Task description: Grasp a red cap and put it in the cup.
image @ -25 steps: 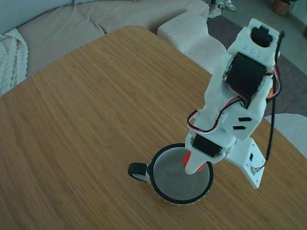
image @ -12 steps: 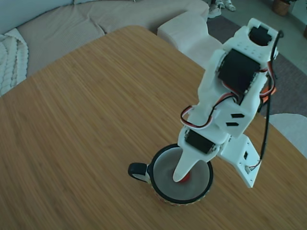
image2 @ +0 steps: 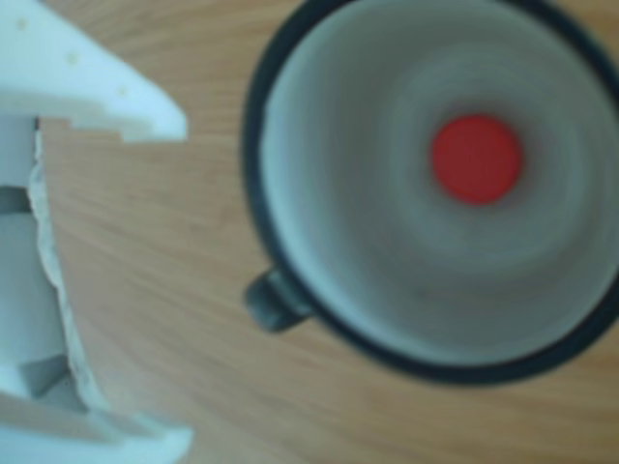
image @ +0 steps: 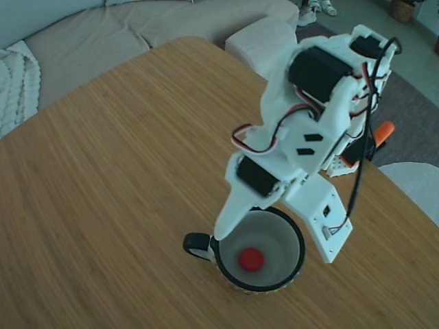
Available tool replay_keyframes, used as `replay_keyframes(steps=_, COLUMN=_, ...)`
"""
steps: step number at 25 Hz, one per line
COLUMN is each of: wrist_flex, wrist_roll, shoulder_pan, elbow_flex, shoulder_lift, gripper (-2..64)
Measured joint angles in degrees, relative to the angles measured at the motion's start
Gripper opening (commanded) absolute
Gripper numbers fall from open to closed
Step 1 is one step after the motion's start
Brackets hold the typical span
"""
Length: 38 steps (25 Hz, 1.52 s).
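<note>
We see the red cap (image: 251, 258) lying inside the cup (image: 296, 236) on the worktop (image: 123, 171). Our fingers (image2: 116, 92) are spread apart, empty, beside the cup's handle.

I see a bright red cap (image: 251, 258) against the cup's (image: 293, 236) pale grey inside, with its black rim and yellowish patterned wall. My tool (image2: 126, 261) is white; the table (image: 123, 171) is striped golden-brown wood.
</note>
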Motion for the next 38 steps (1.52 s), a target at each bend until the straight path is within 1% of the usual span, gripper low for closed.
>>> replay_keyframes(steps=4, wrist_flex=2.81, wrist_roll=0.0, shoulder_pan=5.45, elbow_flex=-5.89, shoulder_lift=0.0, gripper=35.9)
replay_keyframes(steps=8, wrist_flex=6.06, wrist_roll=0.09, shoulder_pan=10.9, elbow_flex=-13.97, shoulder_lift=0.0, gripper=35.9)
replay_keyframes(steps=12, wrist_flex=6.42, wrist_roll=0.09, shoulder_pan=13.45, elbow_flex=-18.28, shoulder_lift=0.09, gripper=35.8)
replay_keyframes(steps=14, wrist_flex=6.5, wrist_roll=0.09, shoulder_pan=14.06, elbow_flex=-18.28, shoulder_lift=2.02, gripper=35.6)
replay_keyframes(steps=20, wrist_flex=6.5, wrist_roll=0.09, shoulder_pan=13.89, elbow_flex=-16.17, shoulder_lift=14.68, gripper=35.3)
replay_keyframes(steps=27, wrist_flex=6.5, wrist_roll=-0.44, shoulder_pan=13.62, elbow_flex=-8.26, shoulder_lift=27.25, gripper=34.6)
replay_keyframes(steps=29, wrist_flex=6.5, wrist_roll=-0.44, shoulder_pan=12.22, elbow_flex=-5.1, shoulder_lift=30.41, gripper=29.1)
replay_keyframes(steps=33, wrist_flex=6.5, wrist_roll=-0.53, shoulder_pan=9.05, elbow_flex=1.14, shoulder_lift=37.35, gripper=12.8)
replay_keyframes(steps=35, wrist_flex=6.24, wrist_roll=-0.53, shoulder_pan=7.29, elbow_flex=3.96, shoulder_lift=41.22, gripper=6.5)
replay_keyframes(steps=36, wrist_flex=6.24, wrist_roll=-0.53, shoulder_pan=7.03, elbow_flex=5.27, shoulder_lift=43.51, gripper=4.0)
replay_keyframes(steps=38, wrist_flex=5.8, wrist_roll=-0.53, shoulder_pan=6.77, elbow_flex=8.26, shoulder_lift=47.99, gripper=2.0)
